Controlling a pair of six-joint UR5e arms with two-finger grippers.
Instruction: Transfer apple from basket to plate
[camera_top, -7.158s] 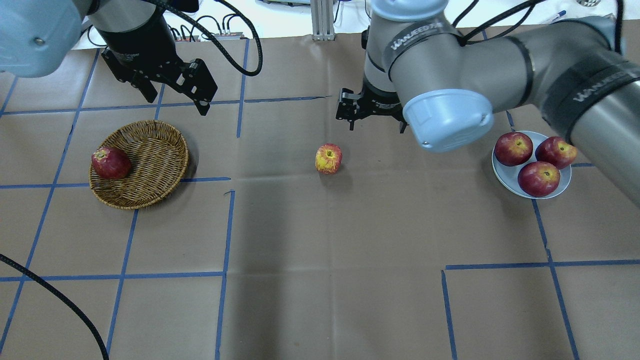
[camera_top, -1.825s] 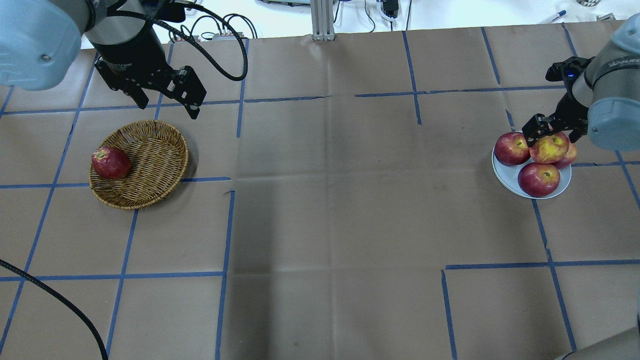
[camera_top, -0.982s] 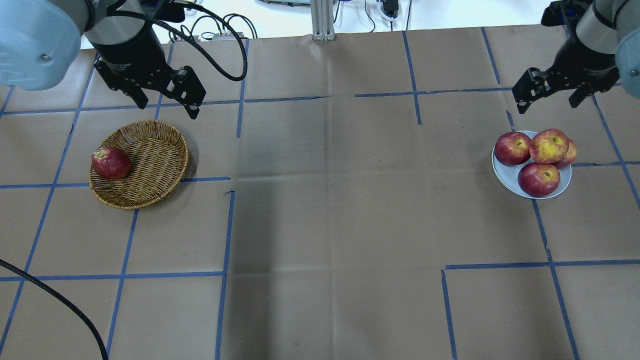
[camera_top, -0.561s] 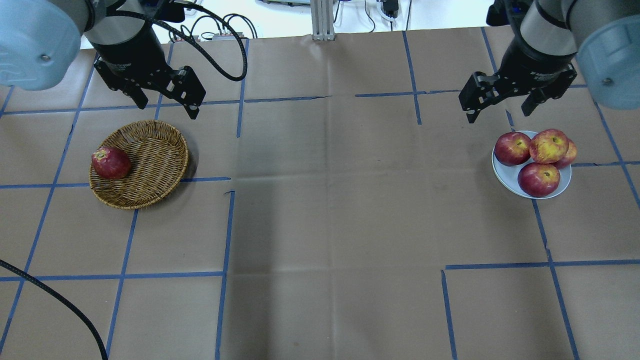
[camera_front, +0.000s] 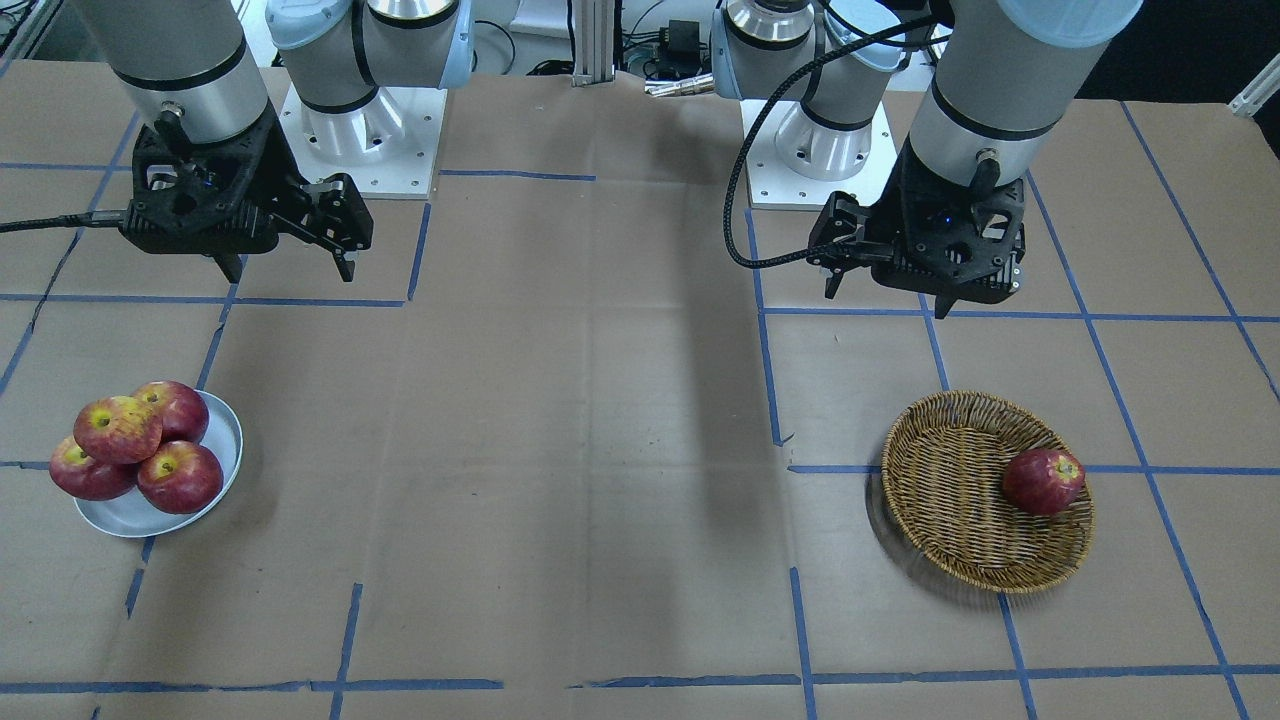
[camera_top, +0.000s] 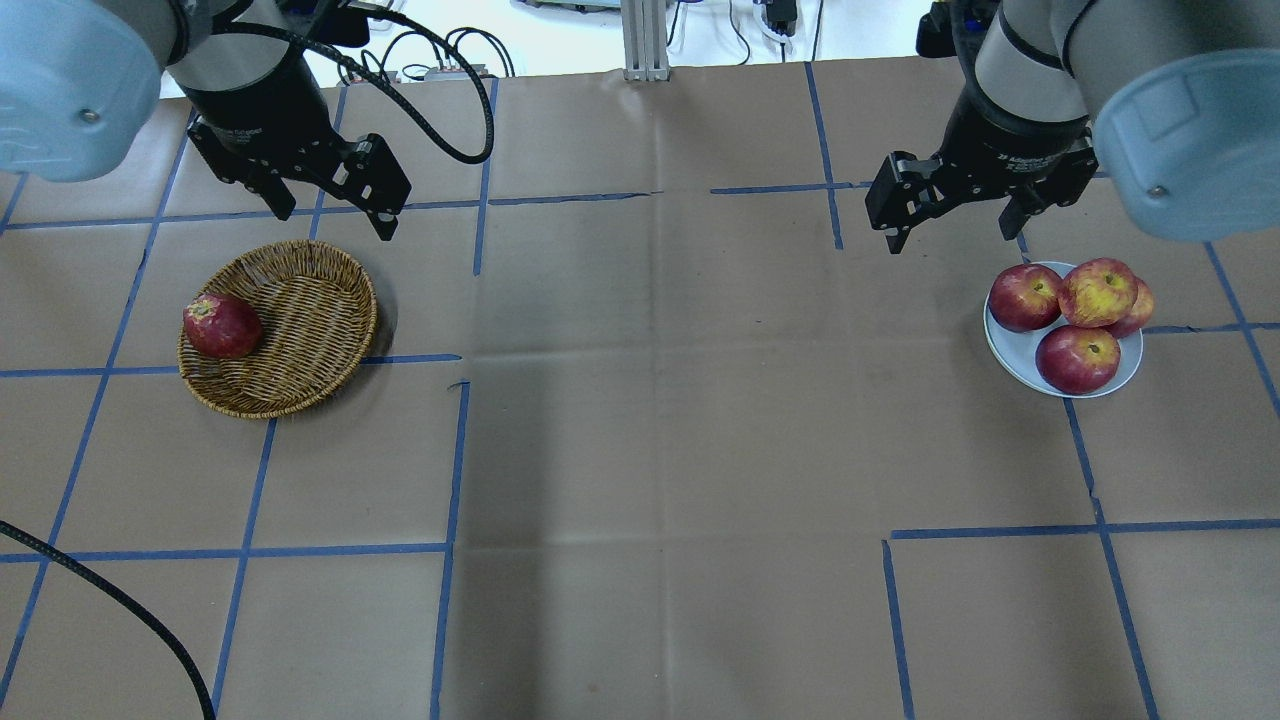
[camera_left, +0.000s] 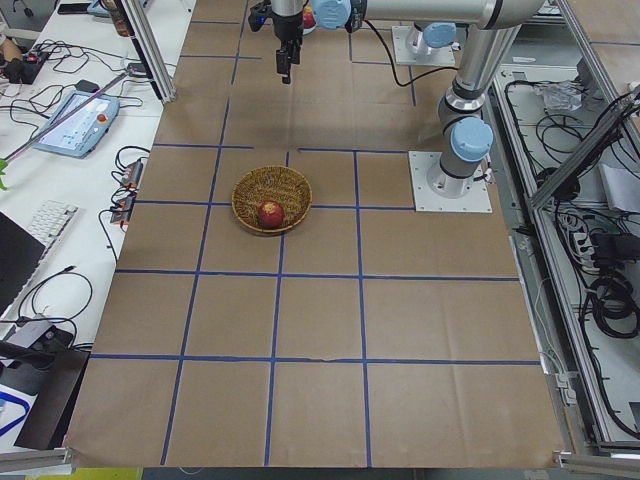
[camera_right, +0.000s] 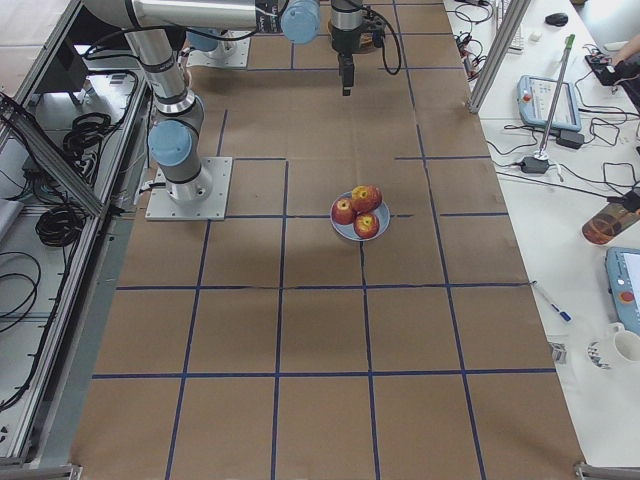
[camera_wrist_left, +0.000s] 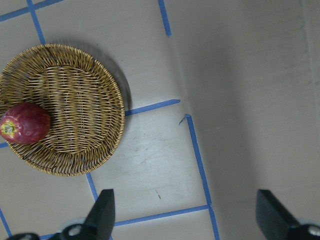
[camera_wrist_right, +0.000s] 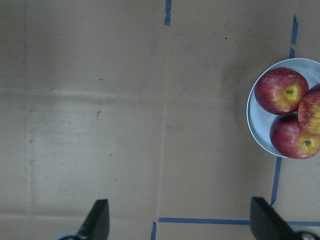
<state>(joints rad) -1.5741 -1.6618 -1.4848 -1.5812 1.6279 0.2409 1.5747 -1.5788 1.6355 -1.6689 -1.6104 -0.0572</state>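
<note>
The pale pinkish-red apple (camera_top: 1097, 292) with yellow streaks rests on top of three darker apples on the bluish-white plate (camera_top: 1008, 358) at the right. It also shows in the front view (camera_front: 117, 428). My right gripper (camera_top: 950, 232) is open and empty, raised behind and to the left of the plate. The wicker basket (camera_top: 305, 300) sits at the left and holds one dark red apple (camera_top: 221, 326) at its left rim. My left gripper (camera_top: 335, 208) is open and empty, raised just behind the basket.
Brown paper with blue tape grid lines covers the table (camera_top: 640, 450). A black cable (camera_top: 110, 590) crosses the near left corner. An aluminium post (camera_top: 645, 40) stands at the far edge. The left wrist view shows the basket (camera_wrist_left: 75, 100) at the upper left.
The right gripper carried the pale apple from the table's middle to the plate, let it go on top of the other apples, then rose and moved left. The left arm barely moved.
</note>
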